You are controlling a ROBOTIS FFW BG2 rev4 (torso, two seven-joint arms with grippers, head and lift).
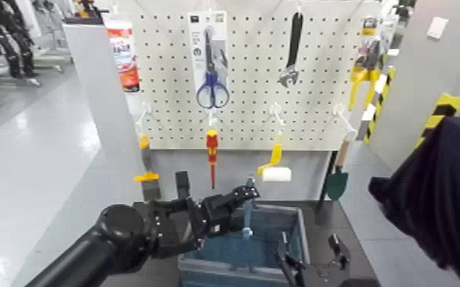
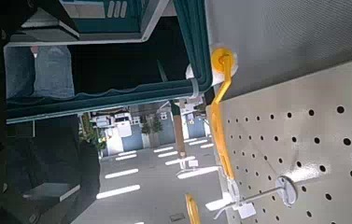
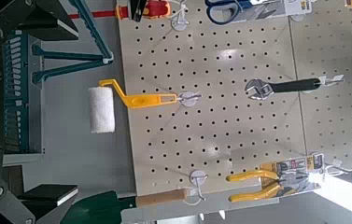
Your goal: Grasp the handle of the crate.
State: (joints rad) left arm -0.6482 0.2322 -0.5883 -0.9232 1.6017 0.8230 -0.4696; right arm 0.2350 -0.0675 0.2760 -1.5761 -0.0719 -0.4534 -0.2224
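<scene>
While the left gripper sits at the handle, its fingers look apart, one higher and one lower in the head view; whether either touches the handle, can't tell. Handle is thin, blue, lower center of the head view, running nearly up and down the frame across the crate. Crate is grey-blue, slatted, blue inside, bottom center, on the dark counter. Right gripper is at the lower right of the crate, fingers apart, off the handle. Pegboard fills the upper middle; scissors upper center, wrench right of them, red-and-yellow screwdriver below the scissors, paint roller right of the screwdriver, trowel farther right. Pliers hang upper right.
</scene>
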